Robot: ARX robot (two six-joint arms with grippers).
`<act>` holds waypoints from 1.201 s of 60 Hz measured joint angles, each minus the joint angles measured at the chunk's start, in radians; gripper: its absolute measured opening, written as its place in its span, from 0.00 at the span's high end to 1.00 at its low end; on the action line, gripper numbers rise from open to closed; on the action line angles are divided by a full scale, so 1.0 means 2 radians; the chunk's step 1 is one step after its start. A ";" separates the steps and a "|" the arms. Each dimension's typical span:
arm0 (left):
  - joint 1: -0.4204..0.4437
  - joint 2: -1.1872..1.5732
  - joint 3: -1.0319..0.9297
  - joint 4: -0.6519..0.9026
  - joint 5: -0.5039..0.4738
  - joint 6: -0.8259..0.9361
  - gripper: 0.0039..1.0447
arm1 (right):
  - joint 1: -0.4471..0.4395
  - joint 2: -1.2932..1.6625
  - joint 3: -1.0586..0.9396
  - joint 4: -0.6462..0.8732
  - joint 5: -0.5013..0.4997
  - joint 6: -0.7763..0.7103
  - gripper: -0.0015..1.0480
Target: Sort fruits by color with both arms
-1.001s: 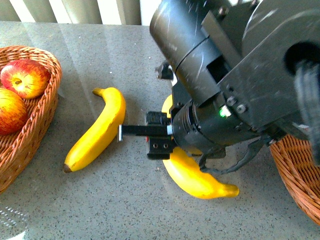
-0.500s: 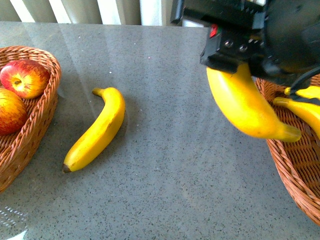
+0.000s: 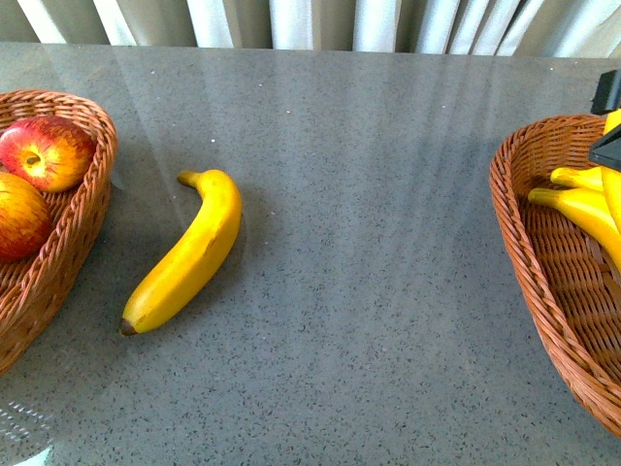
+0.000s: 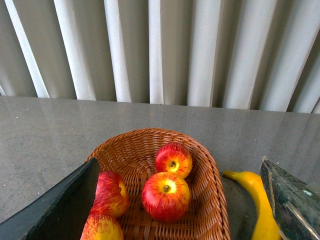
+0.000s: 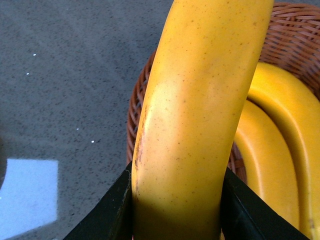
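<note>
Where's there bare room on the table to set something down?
Widest free patch: table between the loose banana and the right basket. Also behind that banana, toward the curtain. Crowded: the left basket of apples, and the right basket, where the right gripper holds a banana over others.

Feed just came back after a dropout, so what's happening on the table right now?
The right gripper is shut on a banana, holding it over the right basket, where two bananas lie. The left gripper is open above the left basket of apples, holding nothing. One loose banana lies on the table beside that basket, not yet sorted.
</note>
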 joint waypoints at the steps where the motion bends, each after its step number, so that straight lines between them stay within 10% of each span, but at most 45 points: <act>1: 0.000 0.000 0.000 0.000 0.000 0.000 0.09 | -0.005 0.001 -0.002 0.002 0.000 -0.003 0.66; 27: 0.000 0.000 0.000 0.000 0.000 0.000 0.09 | -0.030 0.046 -0.027 0.018 -0.005 -0.019 0.66; 44: 0.000 0.000 0.000 0.000 0.000 0.000 0.09 | -0.018 0.043 -0.028 0.011 0.004 -0.017 0.19; 72: 0.000 0.000 0.000 0.000 0.000 0.000 0.09 | 0.141 0.092 0.088 -0.010 -0.001 0.005 0.09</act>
